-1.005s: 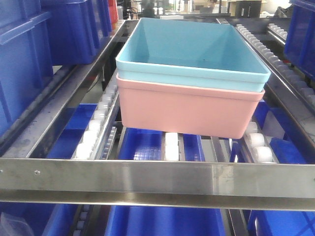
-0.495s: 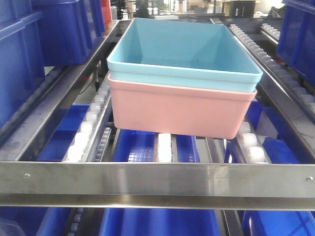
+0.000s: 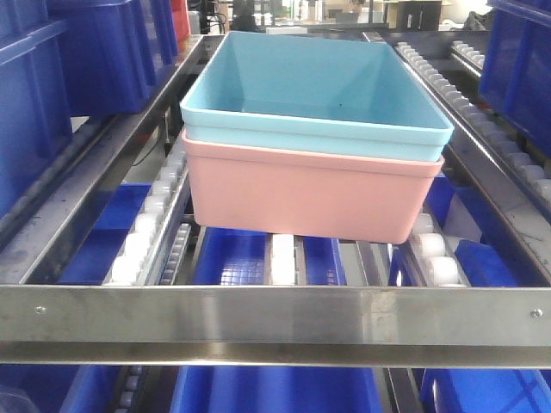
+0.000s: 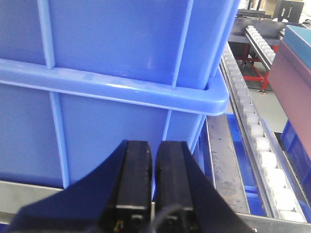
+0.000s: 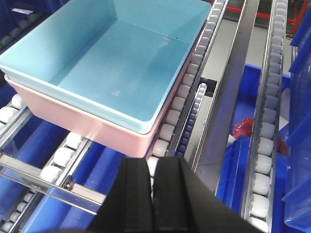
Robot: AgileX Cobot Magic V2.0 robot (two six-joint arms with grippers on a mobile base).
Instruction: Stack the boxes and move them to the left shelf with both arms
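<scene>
2 nested bins sit on the steel flow rack, both grippers empty and pulled back.

At far left, dark blue crates (image 3: 52,77) stand on the neighbouring lane, and the left gripper (image 4: 151,160) hangs just in front of one, its 2 black fingers (image 4: 136,170) pressed together on nothing. In the middle, the light blue bin (image 3: 314,90) is nested inside the salmon pink bin (image 3: 310,196), which rests on the white rollers (image 3: 281,255) of the left shelf (image 3: 275,323), behind its steel front bar. More blue crates (image 3: 275,391) lie on the level beneath. To the right, the right gripper (image 5: 153,187) hovers near the stack's corner, fingers closed together, touching neither bin.
</scene>
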